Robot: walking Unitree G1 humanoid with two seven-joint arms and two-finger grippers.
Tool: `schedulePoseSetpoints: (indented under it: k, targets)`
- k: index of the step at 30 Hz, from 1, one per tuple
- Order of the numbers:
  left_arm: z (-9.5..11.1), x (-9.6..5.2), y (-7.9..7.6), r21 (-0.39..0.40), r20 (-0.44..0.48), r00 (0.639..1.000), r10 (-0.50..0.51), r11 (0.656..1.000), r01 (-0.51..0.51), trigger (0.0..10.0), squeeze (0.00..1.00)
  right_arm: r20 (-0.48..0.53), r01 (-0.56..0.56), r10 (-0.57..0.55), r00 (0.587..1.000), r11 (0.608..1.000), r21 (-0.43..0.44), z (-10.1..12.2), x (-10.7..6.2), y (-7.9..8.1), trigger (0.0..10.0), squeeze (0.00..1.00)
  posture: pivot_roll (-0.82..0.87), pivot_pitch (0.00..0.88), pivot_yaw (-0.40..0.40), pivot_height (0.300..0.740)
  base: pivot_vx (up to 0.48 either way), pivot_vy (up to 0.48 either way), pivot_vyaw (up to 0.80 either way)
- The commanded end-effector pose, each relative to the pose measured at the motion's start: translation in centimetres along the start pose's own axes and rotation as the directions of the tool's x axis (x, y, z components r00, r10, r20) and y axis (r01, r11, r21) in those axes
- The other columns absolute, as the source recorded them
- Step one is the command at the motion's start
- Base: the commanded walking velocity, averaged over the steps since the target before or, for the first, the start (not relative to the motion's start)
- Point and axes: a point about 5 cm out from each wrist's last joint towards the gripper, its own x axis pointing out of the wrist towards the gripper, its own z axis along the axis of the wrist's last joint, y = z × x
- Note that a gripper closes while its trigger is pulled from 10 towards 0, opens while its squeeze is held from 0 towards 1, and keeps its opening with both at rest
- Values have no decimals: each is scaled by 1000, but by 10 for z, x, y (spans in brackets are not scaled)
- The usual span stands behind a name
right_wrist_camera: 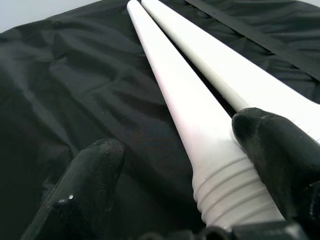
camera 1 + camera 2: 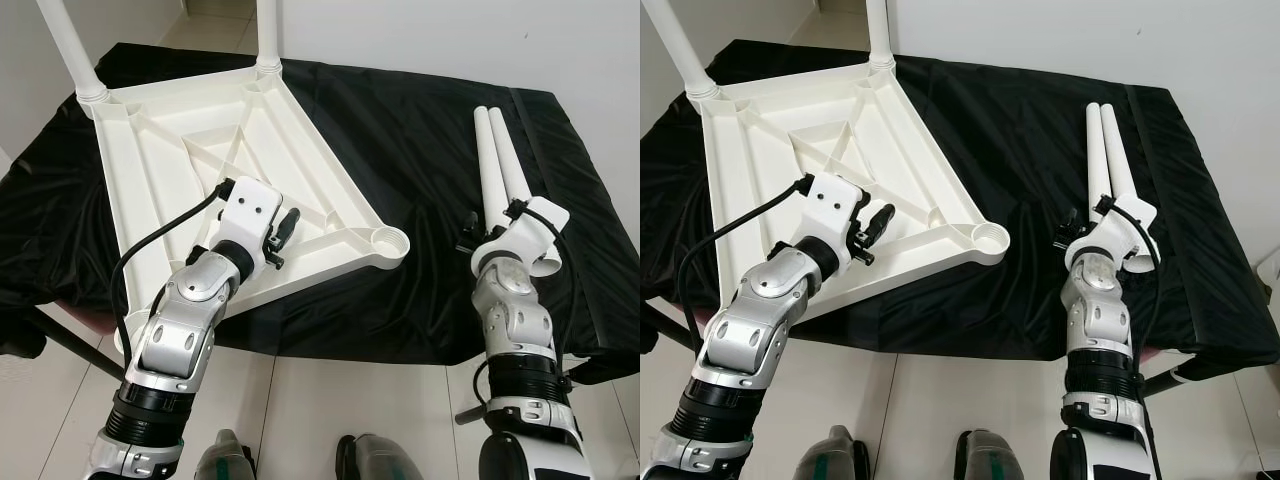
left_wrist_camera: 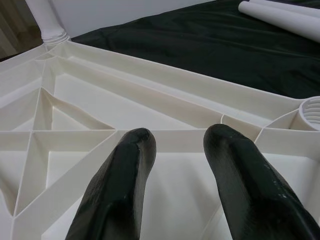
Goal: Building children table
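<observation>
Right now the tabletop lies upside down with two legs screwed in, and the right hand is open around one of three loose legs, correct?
Not quite: two loose legs lie on the black cloth, not three, as the left eye view shows. The rest holds: the tabletop is upside down with two legs in, and the right hand is open around one.

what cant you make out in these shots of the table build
- Fitted legs: tops cut off by the left eye view's upper edge.
- Tabletop's fourth corner: hidden behind the left arm.
- Loose legs: partly covered by the right gripper, open around one.
- Left gripper: open over the ribs.

table top (image 2: 200, 160): white
loose legs (image 2: 503, 170): white
cloth (image 2: 400, 130): black
fingers (image 3: 120, 190): black
arms (image 2: 185, 320): silver
</observation>
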Motion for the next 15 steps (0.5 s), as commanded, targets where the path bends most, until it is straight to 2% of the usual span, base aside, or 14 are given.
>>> schedulePoseSetpoints:
  k: [1, 7, 8, 12, 13, 15]
  targets:
    - [4, -2, -1, 3, 8, 1000, -15, 1000, 15, 10000, 0, -147, 8, -5, 989, 1000, 18, -27, -3, -3, 10000, 0, -56, 57, -4, 740, 0, 0, 0]
    - [5, -2, -1, -14, 9, 1000, -15, 1000, 15, 10000, 0, -143, 19, -19, 989, 1000, -1, -26, -3, -8, 10000, 0, -58, 56, -3, 740, 0, 0, 0]
    - [6, -2, -1, -22, 9, 1000, -15, 1000, 15, 10000, 0, -141, 19, -23, 990, 999, -30, -26, -3, -9, 10000, 0, -59, 56, -3, 740, 0, 0, 0]
    - [6, -2, -1, -31, 10, 1000, -18, 999, 19, 10000, 0, -140, 24, -31, 990, 998, -52, -26, -4, -10, 10000, 0, -61, 56, -1, 740, 0, 0, 0]
    - [9, -3, -4, -50, 24, 998, -53, 997, 54, 10000, 0, -163, 51, -68, 984, 993, -104, -28, -6, -14, 10000, 0, -62, 64, -1, 740, 0, 0, 0]
    - [9, -4, -4, -46, 25, 997, -68, 997, 70, 10000, 0, -177, 58, -78, 981, 992, -112, -30, -7, -15, 10000, 0, -64, 69, 2, 740, 0, 0, 0]
